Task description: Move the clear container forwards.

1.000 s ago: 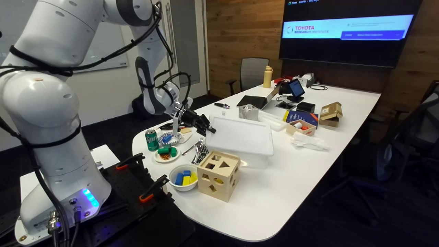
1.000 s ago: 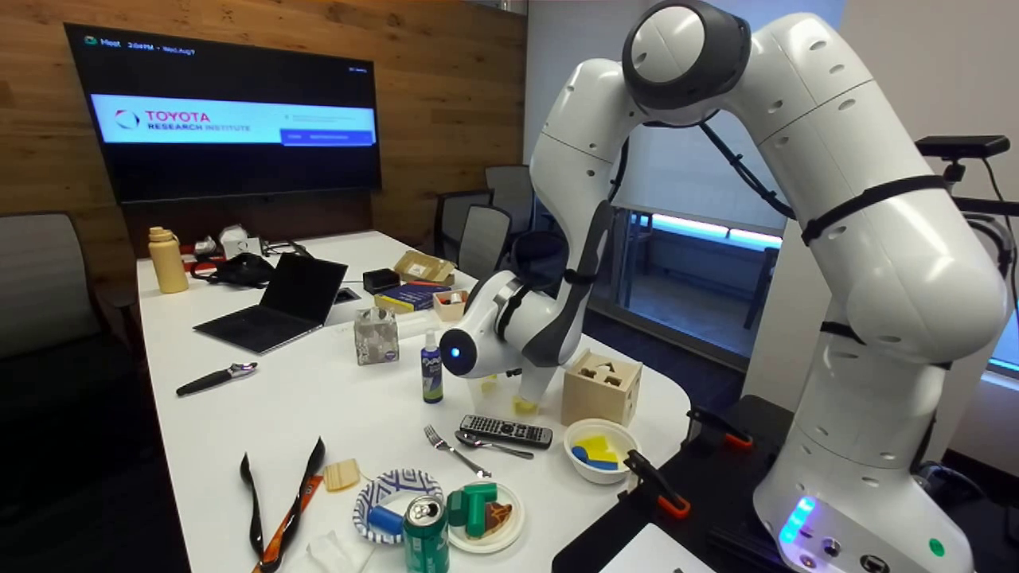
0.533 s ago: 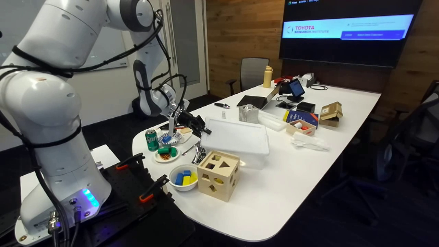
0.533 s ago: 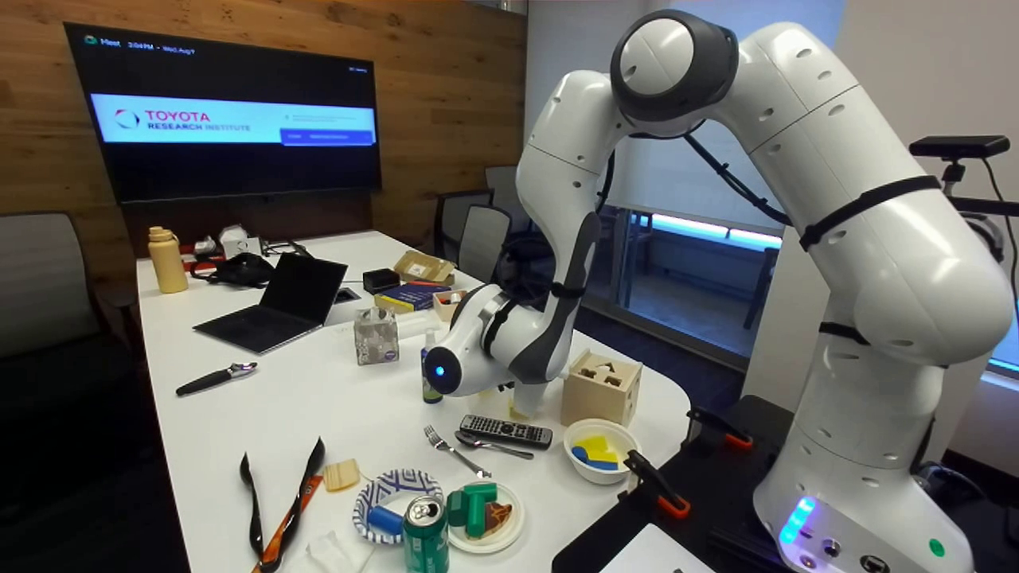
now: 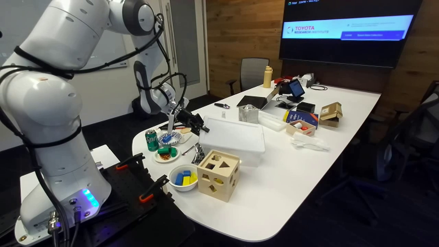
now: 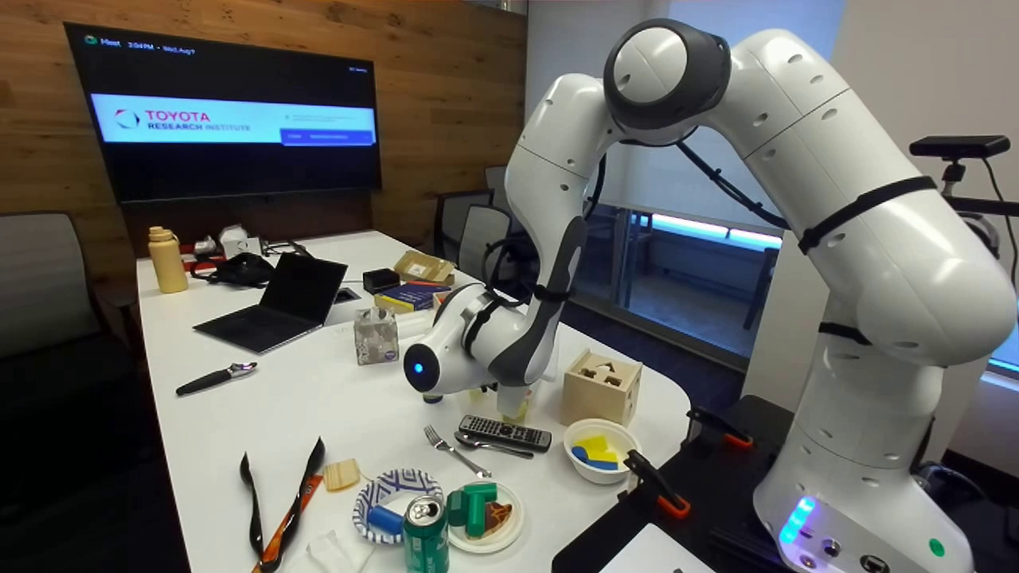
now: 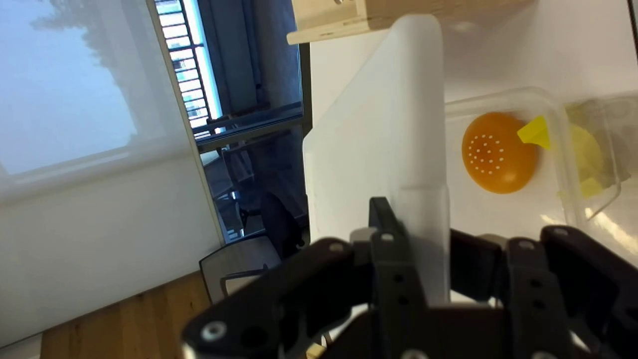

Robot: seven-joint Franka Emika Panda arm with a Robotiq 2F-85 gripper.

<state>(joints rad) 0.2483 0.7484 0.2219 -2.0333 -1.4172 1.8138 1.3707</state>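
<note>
The clear container (image 5: 252, 159) stands on the table's near part with a white lid (image 5: 233, 135) on top. In the wrist view the lid (image 7: 369, 134) shows on edge. Beside it, an orange dome-shaped thing (image 7: 498, 153) and yellow pieces (image 7: 588, 154) show at the clear wall (image 7: 558, 129). My gripper (image 5: 204, 129) is at the lid's edge nearest the robot. In the wrist view the lid's rim lies between the fingers (image 7: 428, 234), which press on both sides. In an exterior view my arm hides most of the container (image 6: 517, 407). I cannot tell whether its base touches the table.
A wooden shape-sorter box (image 5: 217, 175) stands close beside the container. A bowl of blocks (image 5: 183, 177), a remote (image 6: 505, 432), a fork (image 6: 458, 451), a plate (image 6: 509, 545) and a Sprite can (image 5: 151, 140) lie towards the robot. A tissue box (image 5: 248, 114) stands beyond.
My gripper and the container have moved together a little to the left in both exterior views. The arm has come lower and now hides most of the spray bottle.
</note>
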